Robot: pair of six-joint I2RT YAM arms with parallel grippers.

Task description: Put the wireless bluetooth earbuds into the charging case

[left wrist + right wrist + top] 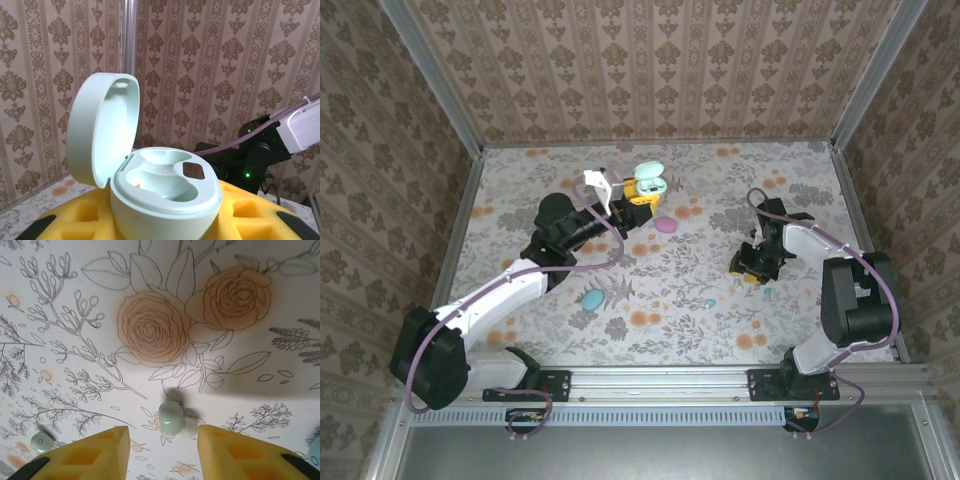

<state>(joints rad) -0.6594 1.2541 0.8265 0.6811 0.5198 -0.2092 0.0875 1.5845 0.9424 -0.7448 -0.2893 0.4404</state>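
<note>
Where the flowered table meets the wallpapered walls at its far, left and right edges, the cloth lies bare. A broad open strip also runs along the near side, just ahead of the two arm bases. Toward the far middle sits the left gripper, well clear of the back wall, with a pink oval case lying just beside it on the near right. A blue oval case rests nearer the bases, beside the left forearm. The right gripper hangs low over the right half of the table, apart from the right wall.

The left gripper's yellow fingers are pinched on the mint charging case, which sits upright between them. Its lid stands swung up on the left, and its two wells face upward.

In the right wrist view, the right gripper's own yellow fingers stand spread, pointed down at the cloth. A mint earbud lies on the table in the gap just ahead of their tips. Cloth shows on either side of it, so neither finger touches it. A second mint earbud lies just outside the finger at the picture's left. A pale bud shows at the right edge, too cropped to describe.
</note>
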